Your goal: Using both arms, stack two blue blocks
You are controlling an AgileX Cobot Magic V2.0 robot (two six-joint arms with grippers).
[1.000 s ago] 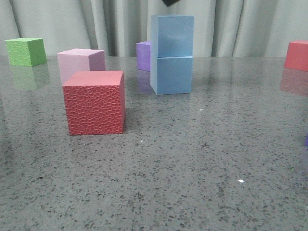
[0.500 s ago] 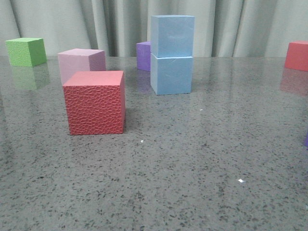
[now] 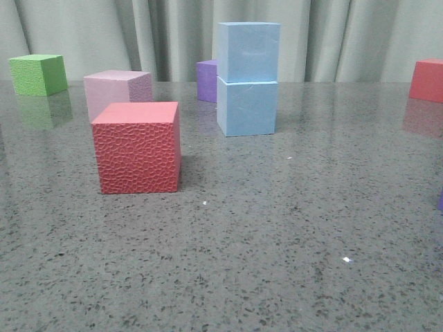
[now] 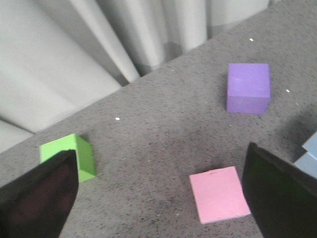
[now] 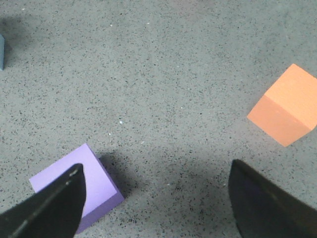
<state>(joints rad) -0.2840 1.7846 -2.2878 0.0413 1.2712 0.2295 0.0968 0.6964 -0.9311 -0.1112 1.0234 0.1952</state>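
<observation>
Blue blocks are seen stacked far across the grey speckled table (image 3: 291, 235), the upper blue block (image 3: 249, 52) resting squarely on the lower blue block (image 3: 247, 107), with a purple cube (image 3: 206, 80) just behind them to the left and no gripper touching them. Nearer and to the left, a textured red cube (image 3: 137, 146) is set in front of a pale pink cube (image 3: 116, 91), while a green cube (image 3: 39, 74) is placed at the far left and another red cube (image 3: 426, 80) at the far right. The left gripper (image 4: 163, 198) is held with its fingers spread wide apart above the table with nothing between them, and the right gripper (image 5: 156, 208) is likewise spread and empty, with a second purple cube (image 5: 79, 191) and an orange cube (image 5: 285, 105) lying below it.
</observation>
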